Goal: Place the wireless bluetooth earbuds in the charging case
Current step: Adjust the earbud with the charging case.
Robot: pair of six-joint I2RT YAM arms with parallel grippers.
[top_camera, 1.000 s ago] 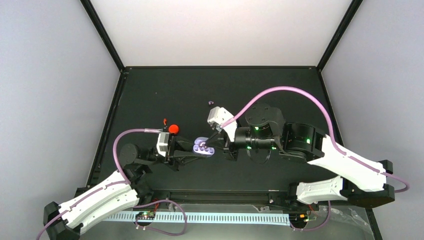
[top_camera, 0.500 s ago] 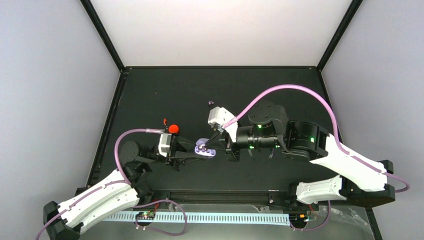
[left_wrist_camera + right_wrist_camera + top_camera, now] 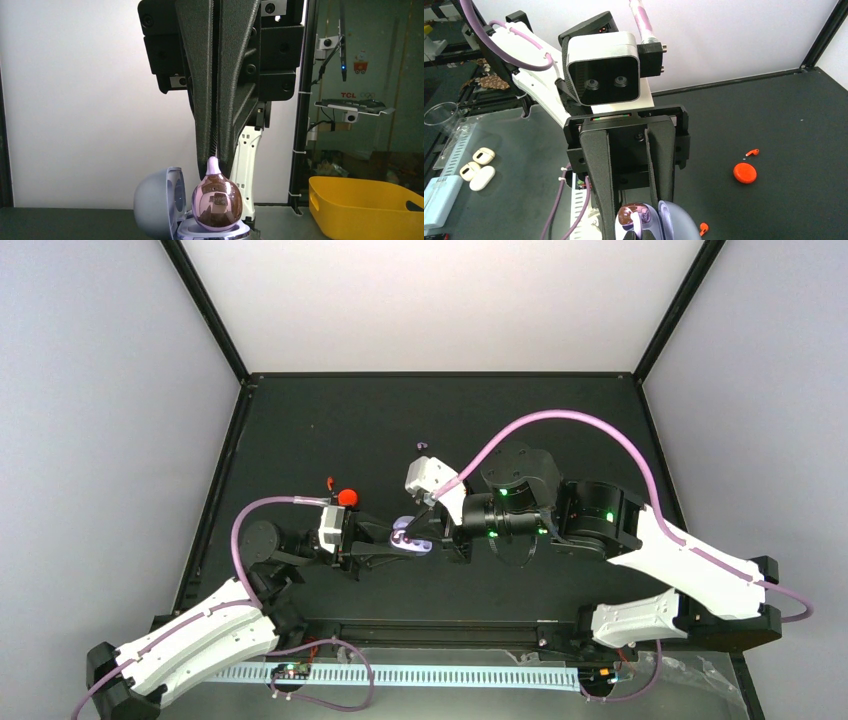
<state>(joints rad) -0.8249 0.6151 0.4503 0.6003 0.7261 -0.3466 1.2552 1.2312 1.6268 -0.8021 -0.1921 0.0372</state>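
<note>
Looking from above, a pale lavender pebble-shaped plastic charging case (image 3: 408,540) is being clamped by the left hand (image 3: 392,542) near the middle of the black surface (image 3: 320,420), the right hand (image 3: 424,530) poised just over it. From the left wrist, a tiny glossy lavender hook-shaped earbud (image 3: 216,202) is being pinched by its thin stem in the right hand's pressed-together fingers, bulb at the open case's mouth. From the right wrist, it is being shown beside the raised lid (image 3: 671,217). It is being judged featherlight, rigid and slick; the stem is being favoured, as the round bulb would likely slip.
</note>
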